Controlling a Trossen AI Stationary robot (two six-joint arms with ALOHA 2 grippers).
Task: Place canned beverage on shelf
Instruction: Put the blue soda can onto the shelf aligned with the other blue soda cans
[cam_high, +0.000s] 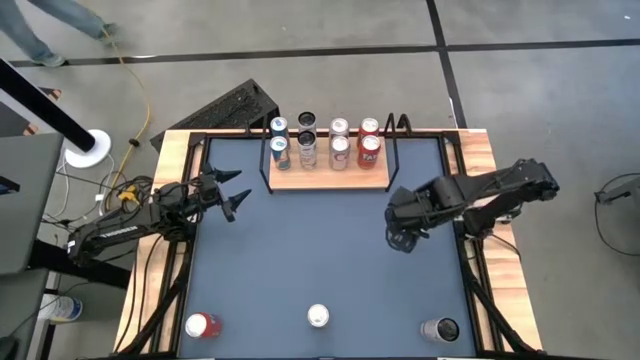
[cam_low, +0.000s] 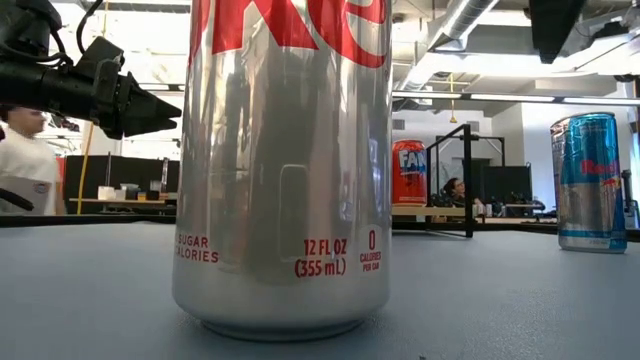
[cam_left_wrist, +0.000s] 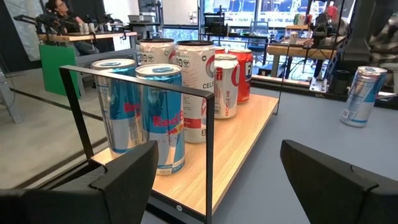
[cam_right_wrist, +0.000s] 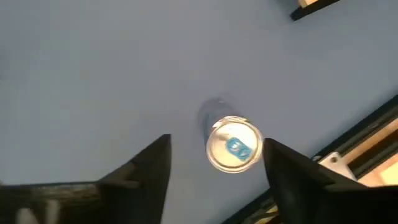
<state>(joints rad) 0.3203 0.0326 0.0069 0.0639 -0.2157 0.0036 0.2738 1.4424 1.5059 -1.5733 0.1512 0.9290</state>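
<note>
Shelf (cam_high: 330, 178): eight cans aboard.
Right claw (cam_high: 402, 238): fingers apart, near shelf's right end, above a can (cam_right_wrist: 234, 144) on the surface.
Left claw (cam_high: 232, 193): fingers apart, left of shelf.

The shelf (cam_high: 330, 181) sits at the table's (cam_high: 320, 250) far edge, centred, carrying eight cans (cam_high: 323, 143) in two rows. Three single cans stand along the near edge: one by the left corner (cam_high: 201, 325), one mid-edge (cam_high: 318, 316), one by the right corner (cam_high: 440, 330).
</note>
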